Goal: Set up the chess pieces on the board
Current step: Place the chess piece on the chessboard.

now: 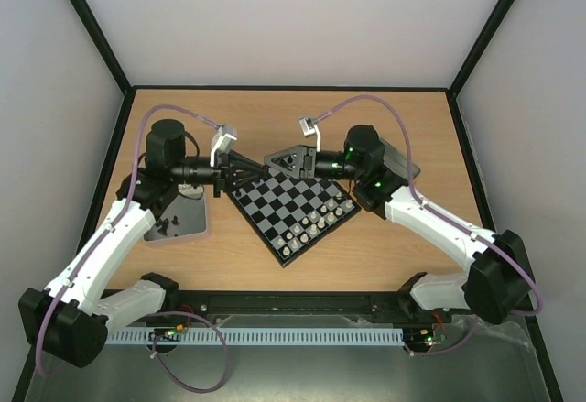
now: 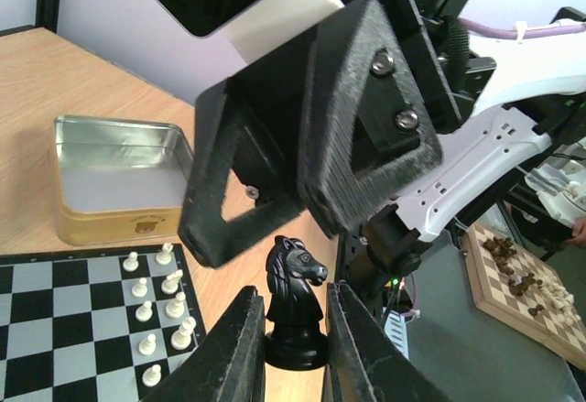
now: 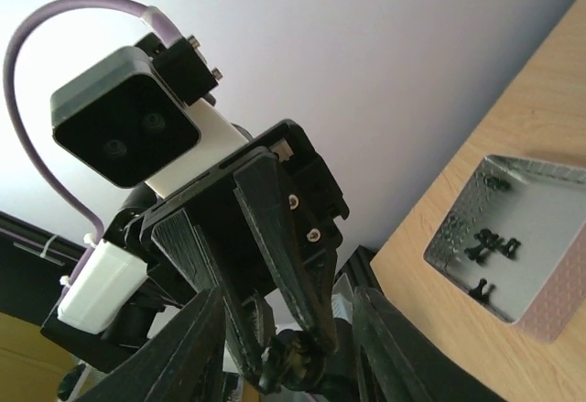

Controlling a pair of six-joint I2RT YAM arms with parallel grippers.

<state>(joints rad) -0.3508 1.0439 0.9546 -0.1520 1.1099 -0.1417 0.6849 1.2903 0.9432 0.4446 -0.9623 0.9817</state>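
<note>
Your left hand (image 2: 295, 352) is pinching the black knight (image 2: 295, 297) upright, just beside the board (image 1: 293, 210); your right hand (image 3: 291, 329) faces it head-on, fingers spread either side of the knight, nearer than any square

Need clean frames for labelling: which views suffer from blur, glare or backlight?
Top external: even light, soft shadows, no glare, though the tiny white chess pieces barely resolve. Left wrist: the small black knight chess piece is sharp. Right wrist: the bright pale wall backlights the black left gripper into near silhouette.
</note>
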